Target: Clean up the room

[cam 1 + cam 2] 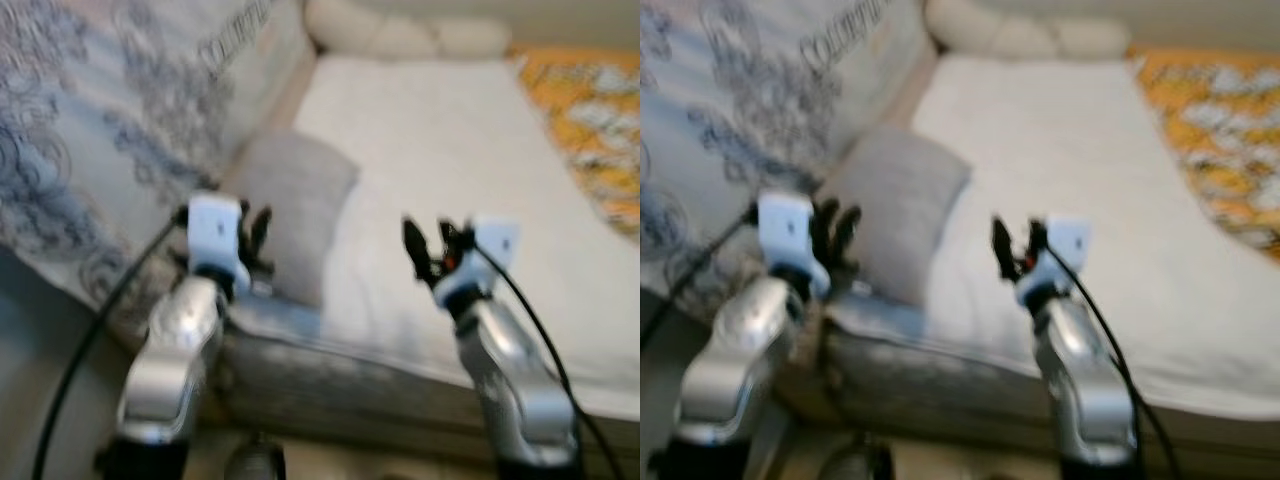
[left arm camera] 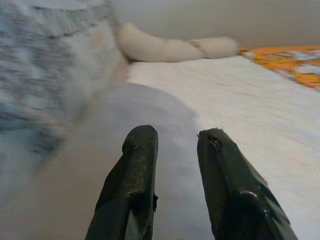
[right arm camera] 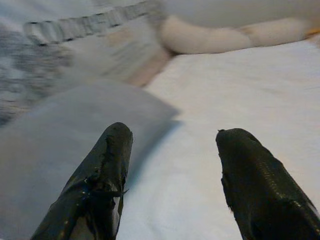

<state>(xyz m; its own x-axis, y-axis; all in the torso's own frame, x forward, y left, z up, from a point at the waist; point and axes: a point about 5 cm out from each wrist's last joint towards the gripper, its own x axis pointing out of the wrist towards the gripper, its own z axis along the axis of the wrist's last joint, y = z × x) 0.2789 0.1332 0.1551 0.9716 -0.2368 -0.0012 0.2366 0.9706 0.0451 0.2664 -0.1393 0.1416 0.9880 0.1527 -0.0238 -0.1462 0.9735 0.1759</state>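
Both head views are smeared by blur, so edges and fine pattern are hard to read. The near corner of the bed (image 1: 420, 130) is hidden behind the two silver arms, and its far right side runs out of frame. A patterned blue-grey blanket (image 1: 90, 130) is heaped along the bed's left edge, its printed lettering soft but readable. An orange and white quilt (image 1: 590, 130) is cut off at the right border.

The grey pillow (image 1: 290, 205) lies on the white sheet just ahead of the left gripper (image 1: 254, 232) and off to the left of the right gripper (image 1: 428, 245). Its long axis runs roughly from the foot of the bed toward the head, leaning a little to the right, with one corner pointing toward the middle of the mattress. Its near end is hidden behind the left gripper.

The left gripper hovers over the pillow's near end, its fingers (image 2: 132, 170) a narrow gap apart and holding nothing. The right gripper hangs over bare sheet beside the pillow, its fingers (image 3: 107, 160) spread wide and empty.

A long cream bolster (image 2: 175, 47) lies across the head of the bed, well beyond both grippers.
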